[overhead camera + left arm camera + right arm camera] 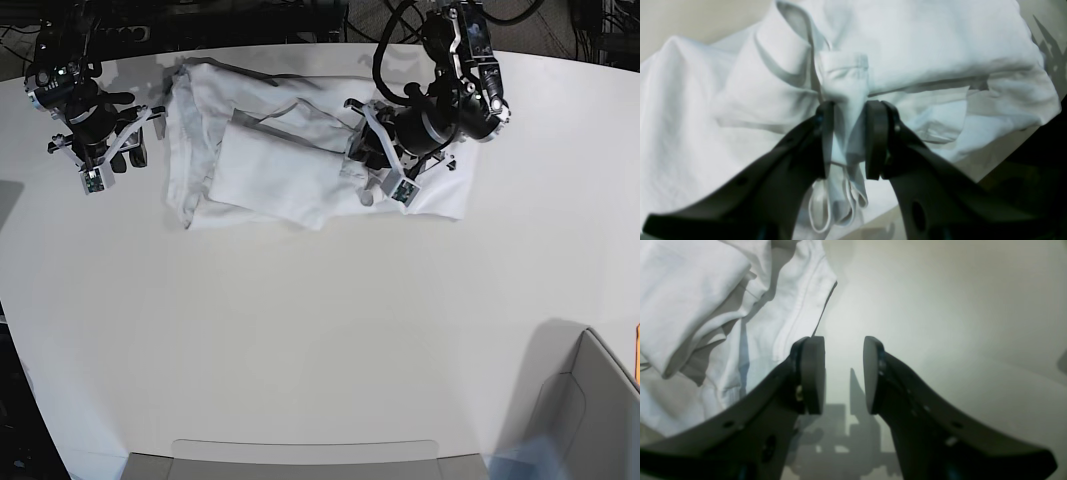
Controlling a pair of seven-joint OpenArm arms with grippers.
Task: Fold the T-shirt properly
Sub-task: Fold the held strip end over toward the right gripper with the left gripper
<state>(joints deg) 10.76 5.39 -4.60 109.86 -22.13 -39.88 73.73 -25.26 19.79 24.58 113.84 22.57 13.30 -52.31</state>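
Here the T-shirt (pixel 907 50) bunches between the left claw's (pixel 848 140) parted jaws; right claw (pixel 843 375) gapes empty.

Wide bare bench (pixel 300 340) on the near side of the T-shirt (pixel 290 165), open for any pass. Bare surface too at the T-shirt's left edge, showing through the parted right gripper (pixel 844 375) with nothing between its fingers (pixel 811 373). Blocked at the T-shirt's right part: a bunched fold filling the gap of the left gripper (pixel 848 140). Grey box (pixel 585 410) at the bench's near right corner, well apart from the T-shirt.
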